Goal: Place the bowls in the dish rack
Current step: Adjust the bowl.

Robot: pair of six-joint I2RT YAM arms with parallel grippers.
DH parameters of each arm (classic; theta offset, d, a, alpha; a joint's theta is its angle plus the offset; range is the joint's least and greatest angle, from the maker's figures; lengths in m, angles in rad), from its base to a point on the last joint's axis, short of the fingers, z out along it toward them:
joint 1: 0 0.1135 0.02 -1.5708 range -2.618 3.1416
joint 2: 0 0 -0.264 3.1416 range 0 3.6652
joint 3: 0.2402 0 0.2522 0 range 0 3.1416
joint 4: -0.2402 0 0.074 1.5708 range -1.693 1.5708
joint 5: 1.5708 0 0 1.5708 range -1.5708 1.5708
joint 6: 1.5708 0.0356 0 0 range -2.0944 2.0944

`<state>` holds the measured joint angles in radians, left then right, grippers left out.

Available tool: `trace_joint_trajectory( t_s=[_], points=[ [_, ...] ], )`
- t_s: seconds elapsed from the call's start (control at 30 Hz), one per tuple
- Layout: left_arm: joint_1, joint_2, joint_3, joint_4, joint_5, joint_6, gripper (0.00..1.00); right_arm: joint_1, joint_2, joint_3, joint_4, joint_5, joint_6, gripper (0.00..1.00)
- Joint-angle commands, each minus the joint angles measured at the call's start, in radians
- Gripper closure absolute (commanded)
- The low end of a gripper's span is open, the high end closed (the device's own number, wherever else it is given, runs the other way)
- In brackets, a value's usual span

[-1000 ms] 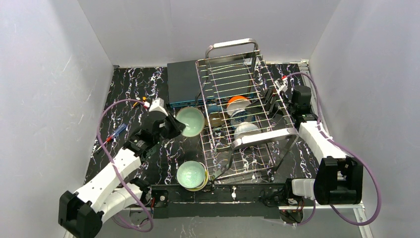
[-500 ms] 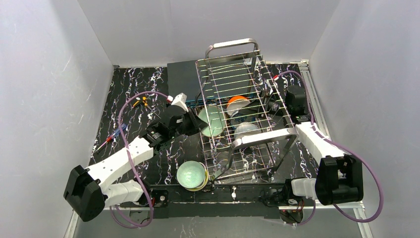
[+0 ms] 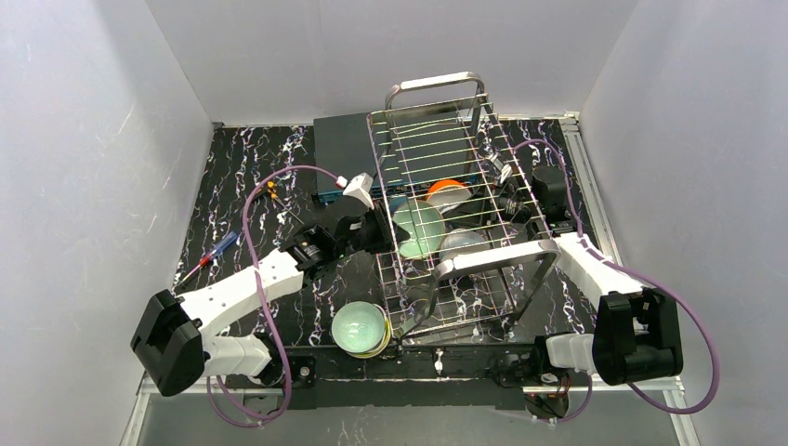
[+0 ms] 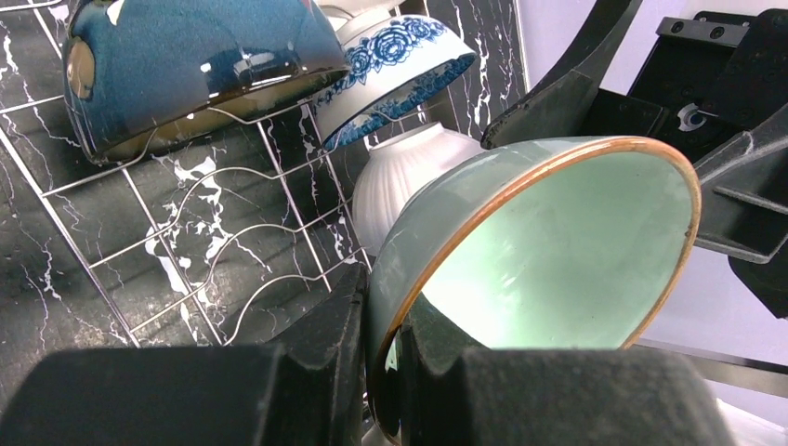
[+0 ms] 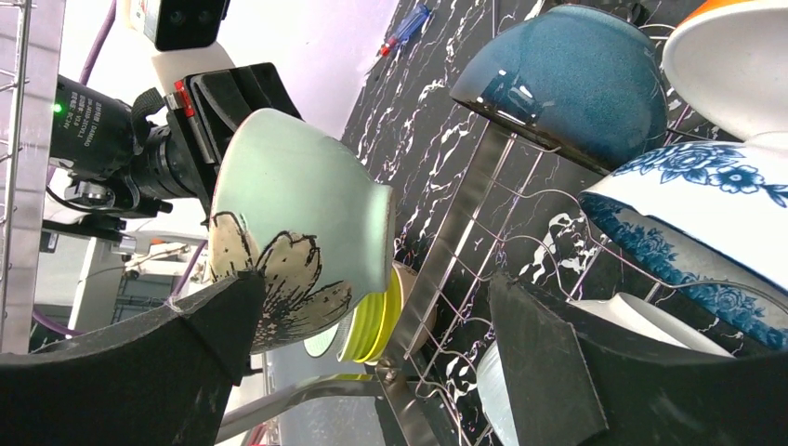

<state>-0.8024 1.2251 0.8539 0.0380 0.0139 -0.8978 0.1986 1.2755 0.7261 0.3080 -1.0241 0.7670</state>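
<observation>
The left claw (image 4: 386, 372), pinched narrow on the rim of the green bowl (image 3: 418, 229), has swung it within a second from beside the rack (image 3: 437, 85) to over its middle rows. Only lowering and release seem left for this bowl.

The right claw (image 5: 376, 288) gapes wide and empty at the rack's right side.

The left wrist view shows the rim grip, with the blue bowl (image 4: 186, 74), patterned bowl (image 4: 400, 65) and white bowl (image 4: 409, 186) close by. Only the right wrist view shows the flower (image 5: 279, 279) painted outside — and both it and the top view show the stack (image 3: 361, 327) waiting on the tabletop (image 3: 242, 167).
</observation>
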Motion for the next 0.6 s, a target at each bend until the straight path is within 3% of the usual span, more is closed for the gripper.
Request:
trace_joint_trajectory(
  t_s=[0.0,0.4,0.57],
  points=[
    [-0.009,0.01,0.079,0.124,-0.001,-0.008,1.0,0.015,-0.029,0.0,0.06,-0.037,0.009,0.01],
    [-0.014,-0.009,0.047,0.124,-0.191,-0.003,1.0,0.019,-0.076,-0.003,0.071,-0.054,0.021,0.01],
    [-0.015,-0.002,0.081,0.125,-0.151,0.02,1.0,0.026,-0.068,-0.007,0.068,-0.053,0.014,0.01]
  ],
)
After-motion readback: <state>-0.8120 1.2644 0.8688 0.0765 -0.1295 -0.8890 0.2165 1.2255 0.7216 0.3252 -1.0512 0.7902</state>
